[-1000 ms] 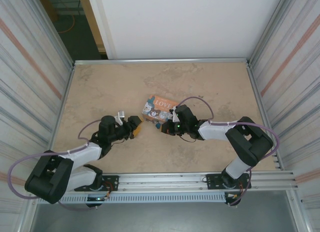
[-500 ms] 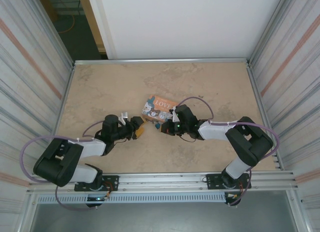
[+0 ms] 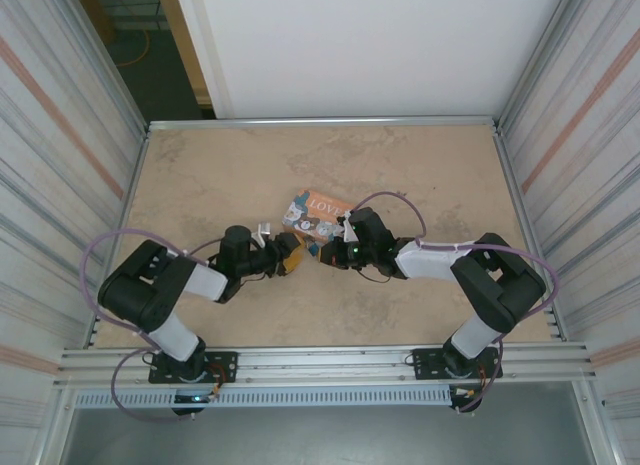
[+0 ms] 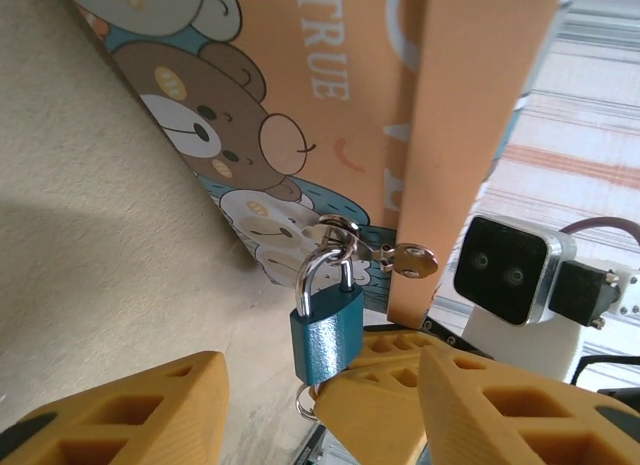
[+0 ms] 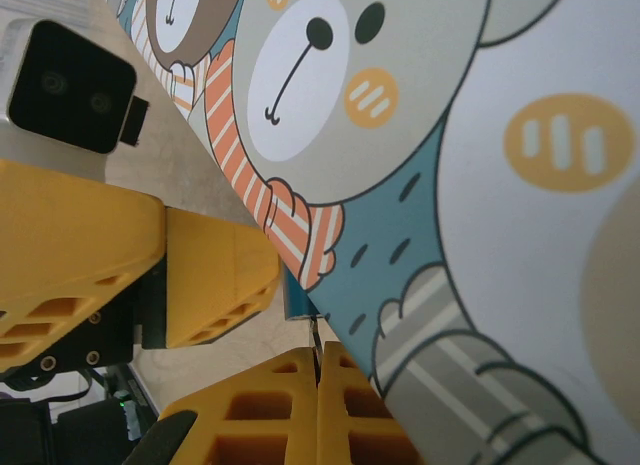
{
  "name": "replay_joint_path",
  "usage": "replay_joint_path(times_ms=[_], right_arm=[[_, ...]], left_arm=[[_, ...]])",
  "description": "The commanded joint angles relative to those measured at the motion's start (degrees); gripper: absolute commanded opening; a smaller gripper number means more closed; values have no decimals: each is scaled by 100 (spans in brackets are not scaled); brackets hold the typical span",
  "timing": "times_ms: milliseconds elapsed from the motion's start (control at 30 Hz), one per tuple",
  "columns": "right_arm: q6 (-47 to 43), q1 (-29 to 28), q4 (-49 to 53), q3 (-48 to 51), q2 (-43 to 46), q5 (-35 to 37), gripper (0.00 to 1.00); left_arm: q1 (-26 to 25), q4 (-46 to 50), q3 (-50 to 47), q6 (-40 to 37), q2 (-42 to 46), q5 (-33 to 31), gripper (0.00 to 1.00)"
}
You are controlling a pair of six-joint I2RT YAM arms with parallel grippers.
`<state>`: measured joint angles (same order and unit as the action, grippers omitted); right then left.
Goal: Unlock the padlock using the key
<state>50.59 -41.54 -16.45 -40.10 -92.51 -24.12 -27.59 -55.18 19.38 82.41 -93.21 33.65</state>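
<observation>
At the tin's lower corner, the padlock [image 4: 327, 337] hangs upright with its teal-blue body down. Its thin silvery shackle [image 4: 318, 270] is threaded through a small loop on the tin [image 4: 300, 75].
- A small brass disc [image 4: 413, 260] sits just beside the shackle. Key head or hasp part, cannot tell.
- A wire ring [image 4: 304, 401] shows under the body.
- Handling, as judged: tiny, light, rigid metal with smooth painted faces. It will likely swing and twist on the loop. Best taken across the two flat faces of the body, keeping the underside free.
- Left gripper [image 4: 325, 385]: jaws spread with the body between them. The left finger is apart from it, and a yellow finger block touches its lower right.
- Right gripper [image 5: 318, 385]: fingers pressed together at the tin's edge. Whether the key is between them, cannot tell.
- Both grippers meet at the tin near the middle of the table [image 3: 220, 175].
</observation>
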Motion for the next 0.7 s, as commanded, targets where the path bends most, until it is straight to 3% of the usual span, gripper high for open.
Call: replay_joint_path(times_ms=[0,667], right_arm=[[61,-3,-198,-182,-28,-146,0],[217,-3,-370,-156,-4,-224,0]], left_arm=[[-54,-558,115,190,-205,72,52],[-255,-1342,277,622,-898,-43,37]])
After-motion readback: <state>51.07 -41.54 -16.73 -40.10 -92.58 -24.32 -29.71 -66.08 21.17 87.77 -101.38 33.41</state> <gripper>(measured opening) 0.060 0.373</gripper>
